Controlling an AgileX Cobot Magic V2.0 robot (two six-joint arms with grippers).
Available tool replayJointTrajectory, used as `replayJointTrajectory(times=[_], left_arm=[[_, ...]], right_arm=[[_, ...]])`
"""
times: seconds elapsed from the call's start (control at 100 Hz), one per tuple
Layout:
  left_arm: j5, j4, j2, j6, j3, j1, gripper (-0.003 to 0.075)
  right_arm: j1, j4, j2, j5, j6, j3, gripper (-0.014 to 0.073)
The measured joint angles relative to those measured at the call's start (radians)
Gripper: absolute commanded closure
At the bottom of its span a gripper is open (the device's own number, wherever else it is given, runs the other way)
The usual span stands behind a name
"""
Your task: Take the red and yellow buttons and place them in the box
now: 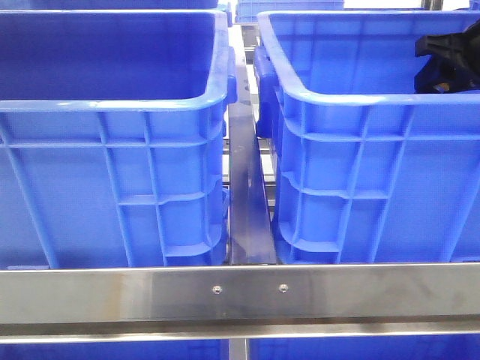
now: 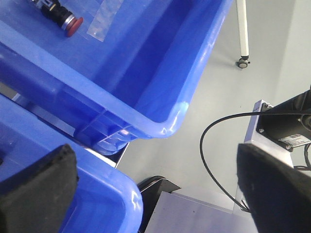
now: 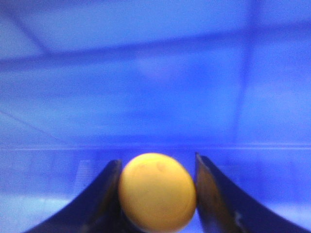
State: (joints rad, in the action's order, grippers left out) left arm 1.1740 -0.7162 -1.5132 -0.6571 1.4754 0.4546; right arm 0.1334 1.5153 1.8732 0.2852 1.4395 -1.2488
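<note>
My right gripper (image 3: 156, 187) is shut on a yellow button (image 3: 157, 191), whose round cap sits between the two dark fingers inside a blue bin. In the front view the right arm's black body (image 1: 450, 64) reaches down into the right blue bin (image 1: 360, 142). A red button (image 2: 68, 22) with a black body lies on the floor of a blue bin (image 2: 146, 58) in the left wrist view. My left gripper (image 2: 158, 194) is open and empty, held over the rim of a nearer blue bin (image 2: 102, 194), far from the red button.
The left blue bin (image 1: 112, 142) stands beside the right one, with a metal rail (image 1: 247, 202) between them. A steel crossbar (image 1: 240, 292) runs across the front. In the left wrist view a grey floor, a black cable (image 2: 214, 160) and a caster leg (image 2: 242, 34) show.
</note>
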Motion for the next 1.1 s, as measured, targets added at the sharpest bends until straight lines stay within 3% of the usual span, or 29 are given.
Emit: replayJointTrajectory(times=[0.1, 0.69, 0.79, 0.93, 1.05, 1.1], left_arm=[[0.0, 0.0, 0.0, 0.0, 0.0, 0.0, 0.0092], [0.002, 0.0, 0.0, 0.002, 0.0, 0.0, 0.0108], [0.002, 0.0, 0.0, 0.002, 0.0, 0.0, 0.0155], [-0.042, 0.002, 0.004, 0.002, 0.0, 0.0, 0.0276], [-0.112, 0.017, 0.023, 0.014, 0.0, 0.0, 0.0456], [-0.138, 0.027, 0.033, 0.032, 0.0, 0.0, 0.0552]], right_arm=[[0.0, 0.002, 0.0, 0.0, 0.0, 0.0, 0.0078], [0.0, 0.0, -0.146, 0.003, 0.0, 0.018, 0.0089], [0.0, -0.002, -0.201, 0.004, 0.0, 0.059, 0.0183], [0.0, -0.004, -0.291, 0.005, 0.0, 0.133, 0.0428], [0.0, -0.004, -0.376, 0.007, 0.0, 0.212, 0.0628], [0.0, -0.004, -0.409, 0.014, 0.0, 0.243, 0.0667]])
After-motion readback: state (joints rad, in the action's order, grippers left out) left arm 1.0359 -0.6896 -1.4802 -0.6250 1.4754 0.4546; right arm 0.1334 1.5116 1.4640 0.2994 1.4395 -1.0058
